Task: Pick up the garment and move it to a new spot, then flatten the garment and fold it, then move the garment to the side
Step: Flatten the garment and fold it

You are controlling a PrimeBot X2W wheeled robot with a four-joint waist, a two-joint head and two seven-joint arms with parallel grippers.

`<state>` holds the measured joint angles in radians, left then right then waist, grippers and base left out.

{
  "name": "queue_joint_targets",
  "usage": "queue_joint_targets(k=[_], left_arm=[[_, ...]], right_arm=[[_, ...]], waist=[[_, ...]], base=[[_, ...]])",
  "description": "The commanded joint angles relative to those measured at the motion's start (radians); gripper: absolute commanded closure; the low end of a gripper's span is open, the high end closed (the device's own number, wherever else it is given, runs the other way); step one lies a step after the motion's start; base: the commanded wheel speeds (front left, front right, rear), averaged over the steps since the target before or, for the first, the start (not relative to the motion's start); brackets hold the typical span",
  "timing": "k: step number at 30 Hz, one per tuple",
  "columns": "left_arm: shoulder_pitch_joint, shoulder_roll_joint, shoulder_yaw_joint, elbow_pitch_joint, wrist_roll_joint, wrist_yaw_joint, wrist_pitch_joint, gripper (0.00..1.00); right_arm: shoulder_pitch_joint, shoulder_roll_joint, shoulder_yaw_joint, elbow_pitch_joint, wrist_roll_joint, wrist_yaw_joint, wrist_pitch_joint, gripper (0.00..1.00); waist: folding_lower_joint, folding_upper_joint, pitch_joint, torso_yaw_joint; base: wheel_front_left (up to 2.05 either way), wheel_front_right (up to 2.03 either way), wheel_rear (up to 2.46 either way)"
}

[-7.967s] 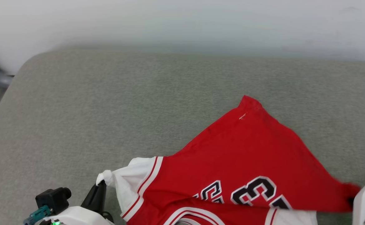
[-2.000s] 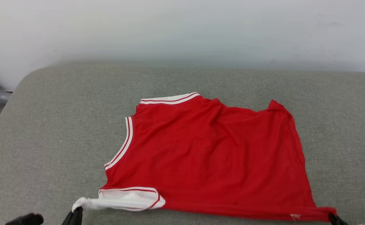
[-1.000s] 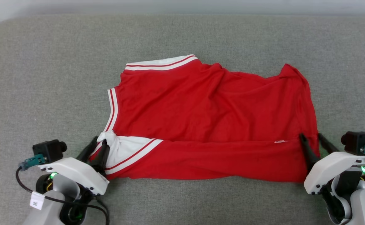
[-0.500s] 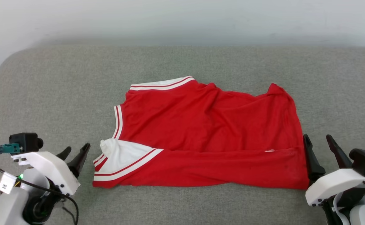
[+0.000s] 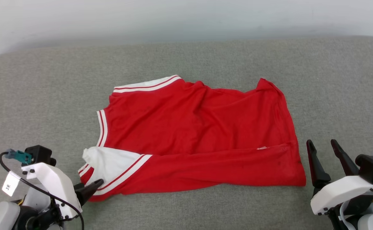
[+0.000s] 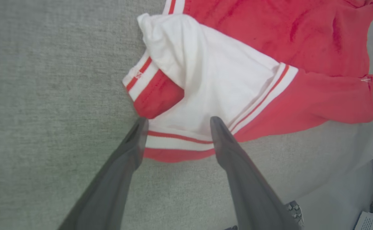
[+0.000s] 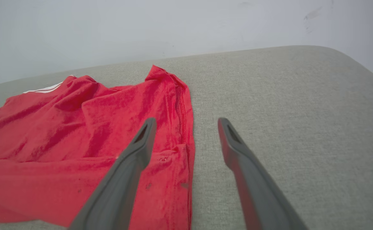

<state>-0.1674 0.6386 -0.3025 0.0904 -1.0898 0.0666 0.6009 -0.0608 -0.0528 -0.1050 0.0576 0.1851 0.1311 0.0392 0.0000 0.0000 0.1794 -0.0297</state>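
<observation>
Lying spread: garment, tiny white label unreadable.

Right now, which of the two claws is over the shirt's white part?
The left gripper: its open fingers straddle the garment's white sleeve; the right gripper sits beside the plain red edge.

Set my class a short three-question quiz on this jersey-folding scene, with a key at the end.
1. True or false: the right gripper is shut on the jersey.
2. Whose fingers are at the white sleeve panel? A: the left gripper. B: the right gripper.
3. Fill in: the jersey lies on a ___ table top.
Key: 1 false; 2 A; 3 grey.
</observation>
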Motion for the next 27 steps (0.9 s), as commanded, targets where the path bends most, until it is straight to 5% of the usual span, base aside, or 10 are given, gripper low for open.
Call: queue_joint_targets(k=[1,6,7,8,9,10,17,27], left_arm=[[0.016,-0.007,-0.002,0.003,-0.012,0.006,0.010,0.00],[0.018,-0.034,-0.023,0.044,-0.036,0.011,0.045,0.00],[0.018,-0.044,-0.029,0.053,-0.044,0.009,0.052,0.12],[0.018,-0.052,-0.035,0.065,-0.050,0.007,0.057,0.64],[0.018,-0.058,-0.040,0.076,-0.053,0.004,0.060,0.87],[0.018,-0.067,-0.046,0.088,-0.058,-0.002,0.060,1.00],[-0.007,-0.084,-0.041,0.122,-0.040,-0.037,0.007,1.00],[-0.016,-0.030,0.004,0.024,0.024,-0.030,-0.087,1.00]], right_arm=[[-0.005,0.003,0.001,-0.004,0.005,-0.001,0.003,0.00],[-0.017,0.003,-0.001,0.000,0.019,-0.001,0.010,0.00],[-0.017,0.003,-0.003,0.003,0.027,-0.001,0.012,0.00],[-0.017,0.003,-0.005,0.004,0.031,-0.001,0.014,0.00],[-0.016,0.003,-0.008,0.006,0.036,-0.001,0.019,0.00],[-0.015,0.003,-0.011,0.009,0.040,-0.001,0.027,0.00],[0.002,-0.007,-0.048,-0.003,0.074,-0.001,0.132,0.00],[0.005,-0.085,-0.023,-0.042,0.124,-0.001,0.520,0.00]], waist=[[0.0000,0.0000,0.018,-0.013],[0.0000,0.0000,0.051,-0.026],[0.0000,0.0000,0.056,-0.028],[0.0000,0.0000,0.059,-0.028],[0.0000,0.0000,0.061,-0.029],[0.0000,0.0000,0.062,-0.029],[0.0000,0.0000,0.039,-0.017],[0.0000,0.0000,0.008,0.010]], base=[[0.00,0.00,0.00],[0.00,0.00,0.00],[0.00,0.00,0.00],[0.00,0.00,0.00],[0.00,0.00,0.00],[0.00,0.00,0.00],[0.00,0.00,0.00],[0.00,0.00,0.00]])
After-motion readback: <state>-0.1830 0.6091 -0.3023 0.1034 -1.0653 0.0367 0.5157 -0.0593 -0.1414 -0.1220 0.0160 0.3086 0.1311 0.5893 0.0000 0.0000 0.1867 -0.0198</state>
